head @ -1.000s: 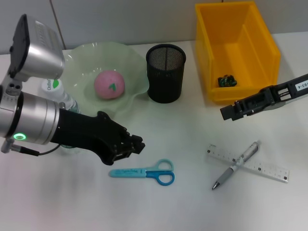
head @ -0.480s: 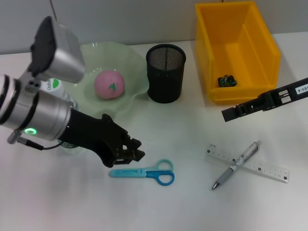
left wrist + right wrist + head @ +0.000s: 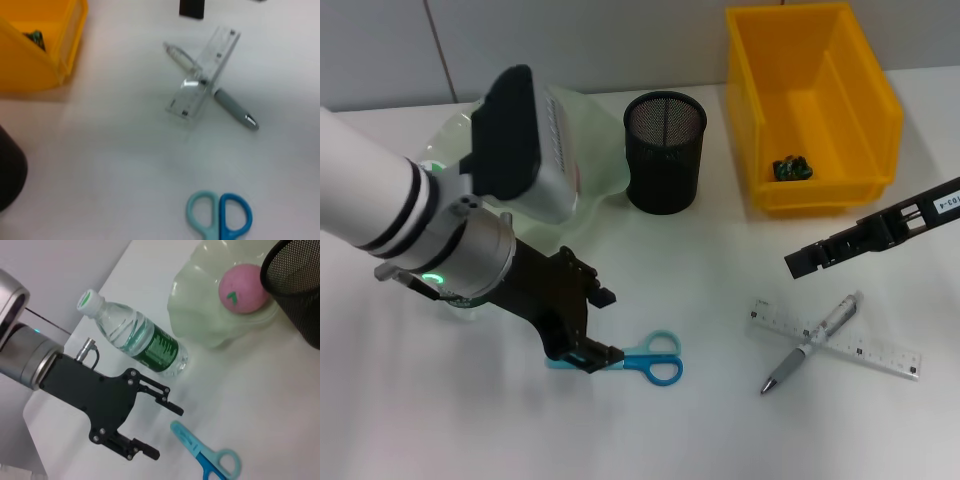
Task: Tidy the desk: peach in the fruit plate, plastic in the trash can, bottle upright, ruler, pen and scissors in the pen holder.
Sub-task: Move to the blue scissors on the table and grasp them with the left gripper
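Lying flat on the white desk, blue scissors [image 3: 628,359] with long axis left to right, closed blade tip toward the robot's left, handle loops toward its right. Directly above the blade end, left gripper [image 3: 588,327] half open, holding nothing. Best lowered squarely, fingers straddling the narrow blades before closing. Off by the yellow bin [image 3: 811,105], right gripper [image 3: 800,262], empty, open.
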You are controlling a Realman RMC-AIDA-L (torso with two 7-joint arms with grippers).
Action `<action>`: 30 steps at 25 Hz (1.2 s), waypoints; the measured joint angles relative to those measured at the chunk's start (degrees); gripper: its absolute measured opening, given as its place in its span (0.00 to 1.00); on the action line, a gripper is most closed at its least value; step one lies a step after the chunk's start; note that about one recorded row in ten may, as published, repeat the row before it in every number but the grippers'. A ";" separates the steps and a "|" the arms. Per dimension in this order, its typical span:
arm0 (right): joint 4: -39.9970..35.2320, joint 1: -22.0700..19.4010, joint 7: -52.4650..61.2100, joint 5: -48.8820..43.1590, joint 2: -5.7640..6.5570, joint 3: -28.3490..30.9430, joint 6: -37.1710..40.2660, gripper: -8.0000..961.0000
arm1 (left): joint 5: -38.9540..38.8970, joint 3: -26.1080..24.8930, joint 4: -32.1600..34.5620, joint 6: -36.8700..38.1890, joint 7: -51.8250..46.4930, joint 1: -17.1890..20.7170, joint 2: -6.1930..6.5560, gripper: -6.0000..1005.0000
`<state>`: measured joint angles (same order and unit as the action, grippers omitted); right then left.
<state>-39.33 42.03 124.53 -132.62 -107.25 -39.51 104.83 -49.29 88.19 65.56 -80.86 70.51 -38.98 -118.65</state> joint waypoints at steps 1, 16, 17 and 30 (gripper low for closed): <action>0.00 0.00 -0.03 -0.12 -0.01 -0.07 -0.06 0.77 | 0.43 0.39 0.00 0.19 0.01 -0.10 -0.03 0.50; 0.46 -0.17 -0.48 -0.54 -0.50 -1.14 -0.71 0.77 | 4.02 6.30 -3.90 3.83 0.06 -1.89 -0.11 0.65; 0.48 -0.18 -0.48 -0.53 -0.50 -1.39 -0.85 0.77 | 4.10 6.43 -4.55 4.19 0.06 -2.11 -0.10 0.64; 0.42 0.21 -0.72 -0.54 -0.50 -1.57 -1.32 0.77 | 5.68 7.91 -6.47 5.93 -0.03 -2.90 -0.14 0.55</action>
<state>-38.91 42.25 123.81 -133.16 -107.75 -41.07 103.50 -43.61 96.10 59.09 -74.93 70.49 -41.88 -118.79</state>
